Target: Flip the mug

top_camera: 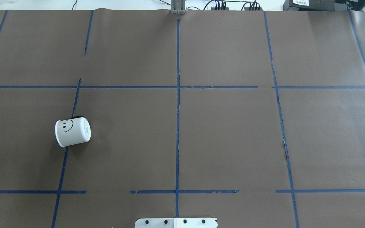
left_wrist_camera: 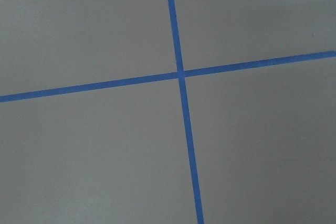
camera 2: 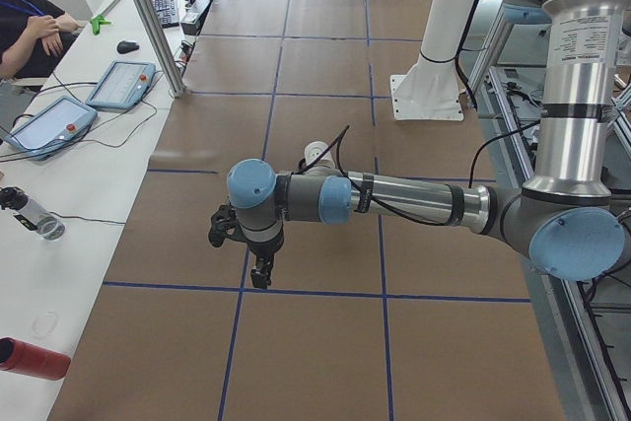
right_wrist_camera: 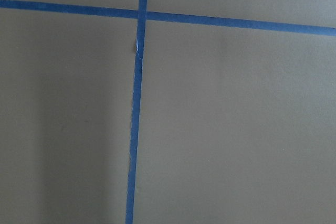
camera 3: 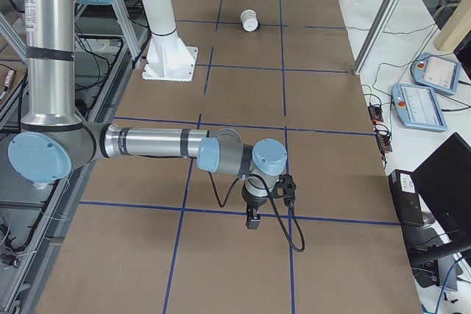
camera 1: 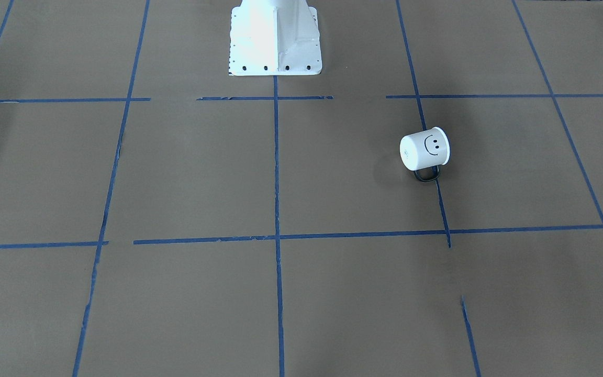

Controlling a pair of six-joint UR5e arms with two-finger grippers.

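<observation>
Lying on its side on the brown table (top_camera: 227,133), the mug (top_camera: 72,133) is at about 9 o'clock from the table's middle in the overhead view, on the robot's left half. Its rolled rim points to 9 o'clock and its flat bottom to 3 o'clock. The smiley face (top_camera: 67,126) is turned up to the camera, and the black handle (top_camera: 78,117) sticks out at 12 o'clock, away from the robot, low over the blue tape. The mug rests across a blue tape line (top_camera: 61,171).

Neither arm touches it. The left gripper (camera 2: 261,276) hangs pointing down over the table, at 6 o'clock from the mug in the left side view and well apart from it; I cannot tell whether its fingers are spread or closed. The right gripper (camera 3: 252,220) also points down, over the far end of the table from the mug, and its state I cannot tell either. Each wrist camera shows only a crossing of tape lines.
</observation>
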